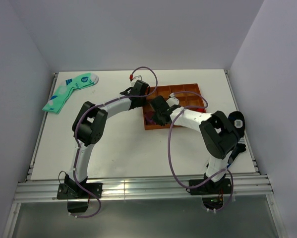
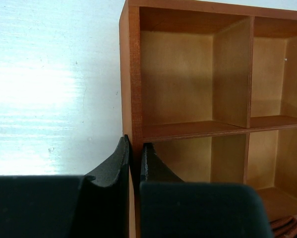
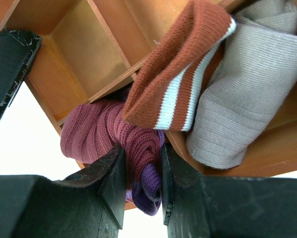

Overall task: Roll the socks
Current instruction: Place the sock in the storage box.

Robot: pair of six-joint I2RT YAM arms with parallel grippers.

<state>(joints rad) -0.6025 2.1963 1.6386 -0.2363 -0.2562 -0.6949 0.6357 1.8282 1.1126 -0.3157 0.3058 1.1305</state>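
The maroon-red knit socks (image 3: 96, 131), rolled into a bundle with a purple end (image 3: 148, 186), lie in the near-left compartment of a wooden organizer tray (image 3: 74, 49). My right gripper (image 3: 141, 163) is shut on the bundle, one finger on each side. In the top view the right gripper (image 1: 156, 115) reaches into the tray (image 1: 185, 87) over the socks (image 1: 150, 119), which are mostly hidden. My left gripper (image 2: 135, 151) is shut on the tray's left wall (image 2: 130, 74). In the top view the left gripper (image 1: 141, 94) is at the tray's left edge.
A rust-orange sock with white stripes (image 3: 183, 74) and a grey sock (image 3: 247, 89) lie in a neighbouring compartment. Mint-green socks (image 1: 69, 91) lie at the table's far left. A black sock with blue patches (image 1: 236, 121) lies by the right edge. Walls enclose the table.
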